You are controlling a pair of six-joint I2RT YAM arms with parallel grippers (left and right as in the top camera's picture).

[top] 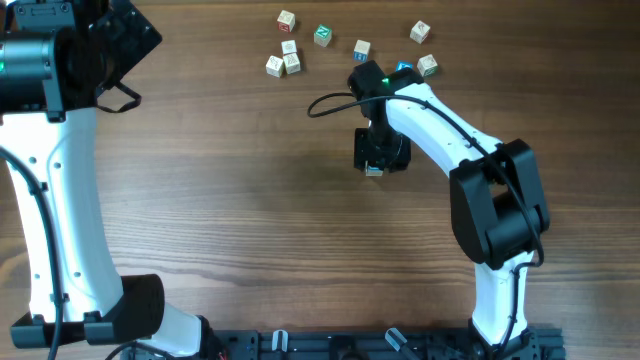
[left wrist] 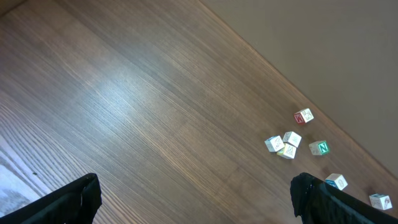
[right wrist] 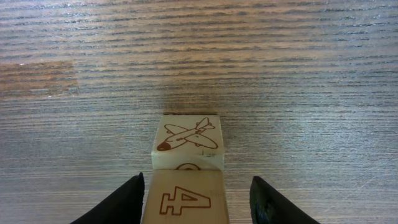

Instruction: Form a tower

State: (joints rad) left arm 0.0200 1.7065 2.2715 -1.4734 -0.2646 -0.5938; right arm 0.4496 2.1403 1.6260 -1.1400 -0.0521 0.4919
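Note:
In the right wrist view a pale wooden cube with a brown 4 (right wrist: 185,200) sits between the fingers of my right gripper (right wrist: 198,186). The left finger (right wrist: 127,199) is close against it; the right finger (right wrist: 268,202) stands clear of it with a gap. A second cube with a brown airplane (right wrist: 186,138) touches it just beyond. Whether these two form the tower as a stack or lie side by side I cannot tell. From overhead only a corner of a cube (top: 374,171) shows under the right gripper (top: 380,155). My left gripper (left wrist: 196,202) is wide open over bare wood.
Several loose letter cubes lie at the table's far edge: a cluster (top: 286,60), a green one (top: 323,36), others (top: 420,33) to the right. The left wrist view shows the same cubes (left wrist: 285,144) near the table edge. The left arm (top: 60,180) stands at the far left.

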